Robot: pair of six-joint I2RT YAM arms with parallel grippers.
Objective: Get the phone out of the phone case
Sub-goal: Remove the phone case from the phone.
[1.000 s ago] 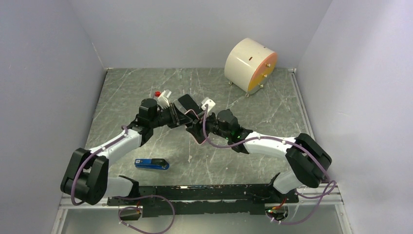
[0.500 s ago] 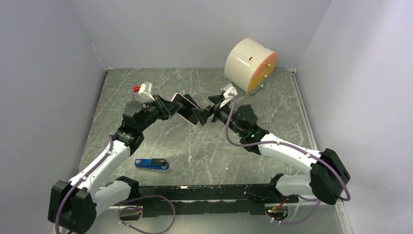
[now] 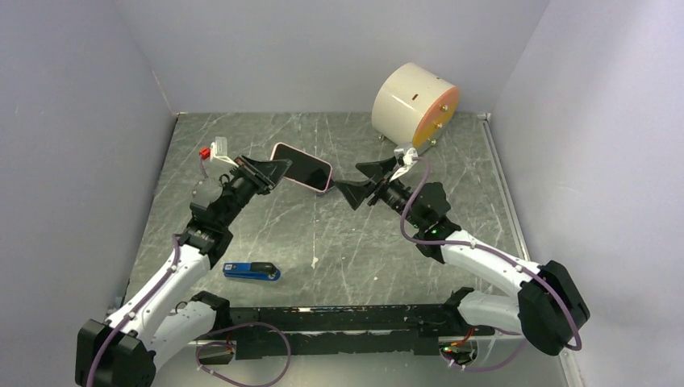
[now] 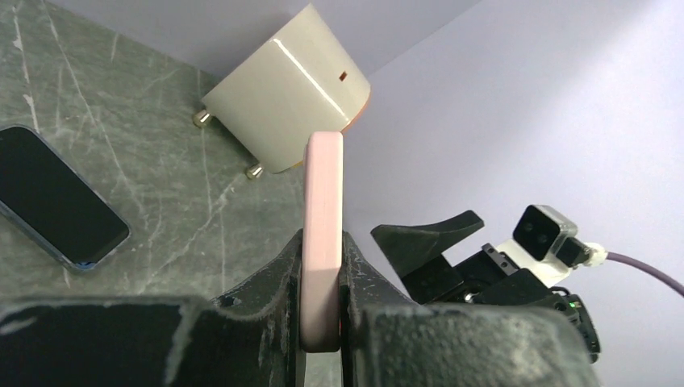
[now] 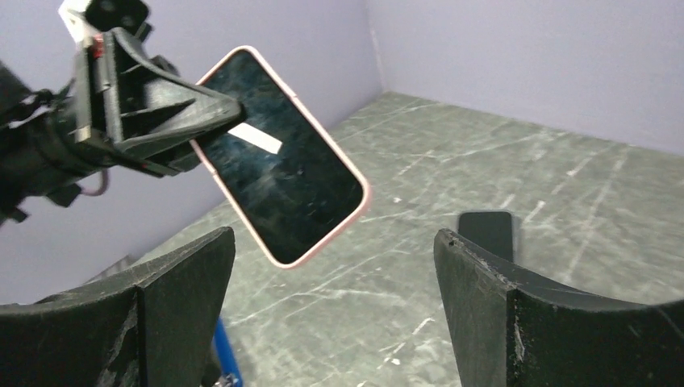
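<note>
While your left arm stretches forward and up, the left claw pinches one end of the pink phone case, held above the surface. Your right arm extends opposite, the right claw spread wide, facing the case's free end without touching. The dark phone lies flat on the surface.

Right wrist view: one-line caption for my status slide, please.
Left claw holds the pink case before the open right claw; dark phone lies on the table beyond.
</note>
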